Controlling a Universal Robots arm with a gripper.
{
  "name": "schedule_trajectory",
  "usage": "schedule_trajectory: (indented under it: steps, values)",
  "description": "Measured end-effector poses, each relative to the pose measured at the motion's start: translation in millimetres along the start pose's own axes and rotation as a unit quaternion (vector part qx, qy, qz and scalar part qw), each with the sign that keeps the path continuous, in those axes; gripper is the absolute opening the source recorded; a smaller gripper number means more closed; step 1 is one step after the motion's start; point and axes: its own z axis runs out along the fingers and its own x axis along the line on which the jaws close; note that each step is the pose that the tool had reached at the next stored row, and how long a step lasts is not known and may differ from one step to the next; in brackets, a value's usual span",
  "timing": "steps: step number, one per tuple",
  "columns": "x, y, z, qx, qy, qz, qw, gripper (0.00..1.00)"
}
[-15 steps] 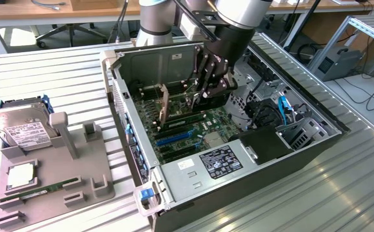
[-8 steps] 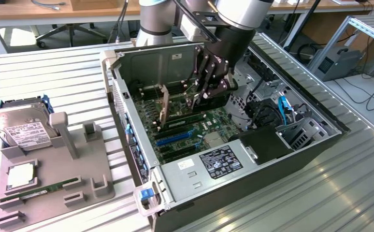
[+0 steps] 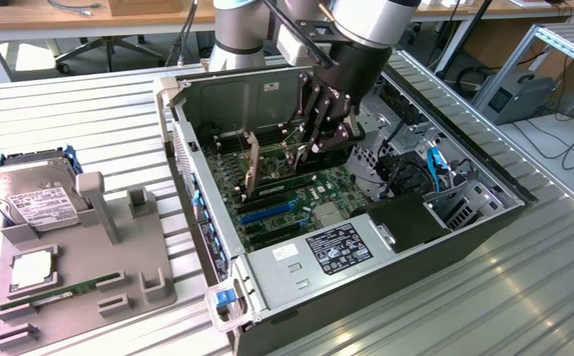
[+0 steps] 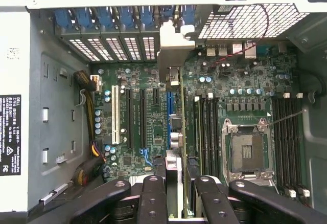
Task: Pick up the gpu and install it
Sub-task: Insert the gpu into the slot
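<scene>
gripper (image 3: 312, 144) holds gpu (image 4: 172, 111) upright

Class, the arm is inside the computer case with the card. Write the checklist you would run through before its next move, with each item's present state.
1. gpu held edge-on between the fingers: ok.
2. Its silver bracket points at the rear slot covers: ok.
3. Card runs parallel to the motherboard slots: ok.
4. Card edge seated in a slot: cannot tell.
5. Hard drive and memory stick lie outside the case: ok.
</scene>
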Motion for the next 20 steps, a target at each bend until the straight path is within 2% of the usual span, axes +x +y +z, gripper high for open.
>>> schedule_trajectory:
  steps: [20]
  values:
    - [3.6, -0.5, 2.7, 0.0, 0.0, 0.0, 1.0, 0.27]
